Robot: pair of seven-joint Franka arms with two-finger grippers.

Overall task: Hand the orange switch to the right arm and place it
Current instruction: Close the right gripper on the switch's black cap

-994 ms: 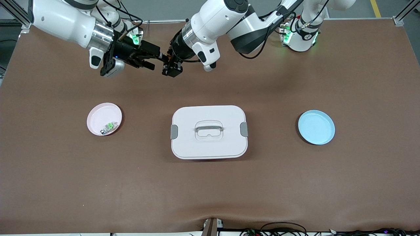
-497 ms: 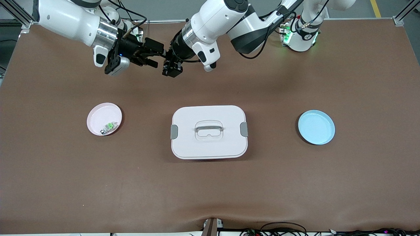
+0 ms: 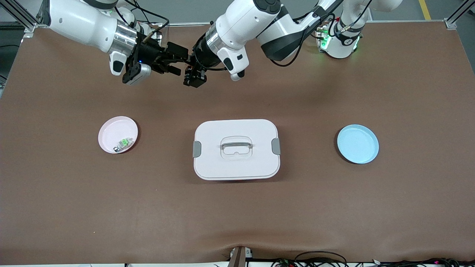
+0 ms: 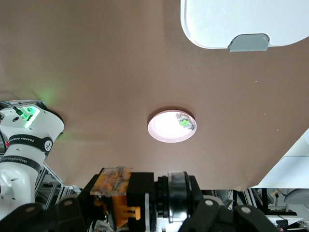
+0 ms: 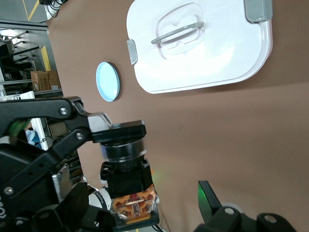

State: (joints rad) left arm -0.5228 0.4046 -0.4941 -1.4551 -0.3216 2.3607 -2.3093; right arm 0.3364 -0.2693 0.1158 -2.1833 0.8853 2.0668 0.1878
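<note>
Left wrist view: right arm (image 4: 26, 145) band reads "FRANKA EMIKA".

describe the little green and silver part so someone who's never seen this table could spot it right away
Start at the big white lidded box mid-table, then look toward the right arm's end to the round pink plate. The small green-and-silver part lies in it, by the rim nearest the front camera. The round blue plate holds nothing.

Matt brown table cover (image 3: 334, 207); smooth white plastic box lid (image 3: 236, 149).
</note>
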